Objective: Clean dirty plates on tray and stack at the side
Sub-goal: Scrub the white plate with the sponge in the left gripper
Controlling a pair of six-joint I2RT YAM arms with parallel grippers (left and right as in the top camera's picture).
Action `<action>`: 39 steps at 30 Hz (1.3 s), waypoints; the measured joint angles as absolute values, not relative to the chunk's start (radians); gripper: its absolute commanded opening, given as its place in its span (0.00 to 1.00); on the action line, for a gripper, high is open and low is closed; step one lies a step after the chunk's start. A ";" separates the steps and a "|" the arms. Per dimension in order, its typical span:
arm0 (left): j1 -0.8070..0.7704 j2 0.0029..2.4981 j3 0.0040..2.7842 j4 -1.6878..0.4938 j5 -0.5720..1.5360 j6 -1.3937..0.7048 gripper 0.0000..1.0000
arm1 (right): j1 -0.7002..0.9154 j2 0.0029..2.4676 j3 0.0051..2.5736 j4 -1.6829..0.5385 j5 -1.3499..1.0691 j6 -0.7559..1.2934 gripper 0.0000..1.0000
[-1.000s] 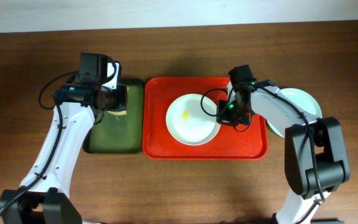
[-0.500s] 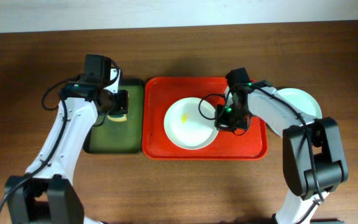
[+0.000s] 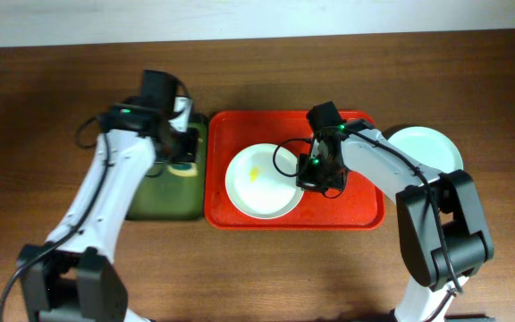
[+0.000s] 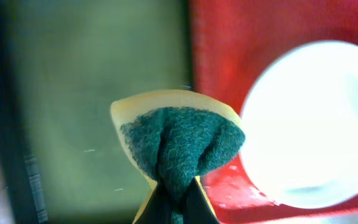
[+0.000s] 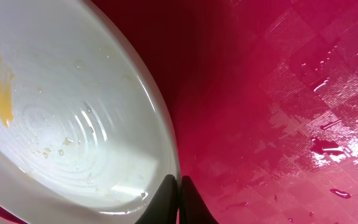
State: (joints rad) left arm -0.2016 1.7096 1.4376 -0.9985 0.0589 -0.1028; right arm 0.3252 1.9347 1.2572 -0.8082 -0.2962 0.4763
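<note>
One plate on the tray, pinched at its rim

One white plate (image 3: 259, 182) lies face up on the red tray (image 3: 347, 215), left of middle. My right jaws are closed narrow on its right rim. It's round, so no long axis, and the yellow smear (image 3: 255, 173) sits just off centre. My left jaws clamp a sponge (image 4: 179, 146) over the green tray (image 3: 164, 201). A second plate (image 3: 427, 148) rests on the tabletop (image 3: 43, 107), right of the red tray.

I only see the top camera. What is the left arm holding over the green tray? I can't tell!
Observer: A folded sponge, yellow with a green scrubby side, pinched in the left gripper.
Operator: Is the red tray dry?
Observer: No, the right wrist camera shows water drops on it.
Operator: Has the right gripper got the plate?
Observer: Yes, its fingertips look closed on the white plate's rim.
</note>
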 measured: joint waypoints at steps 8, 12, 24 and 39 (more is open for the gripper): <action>-0.411 1.909 1.438 -0.828 0.128 -0.265 0.00 | 0.325 1.935 1.257 -0.782 -0.302 0.479 0.04; -0.442 1.979 1.439 -0.744 0.123 -0.279 0.00 | 0.325 1.935 1.257 -0.779 -0.302 0.480 0.04; -0.494 2.119 1.493 -0.696 0.075 -0.282 0.00 | 0.332 1.935 1.257 -0.774 -0.278 0.478 0.04; -0.358 1.863 1.455 -0.818 0.185 -0.253 0.00 | 0.295 1.935 1.255 -0.774 -0.396 0.426 0.25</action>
State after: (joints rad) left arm -0.3576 1.8626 1.4548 -0.8177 0.1848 -0.2535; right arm 0.2947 1.9347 1.2552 -0.7742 -0.3958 0.4259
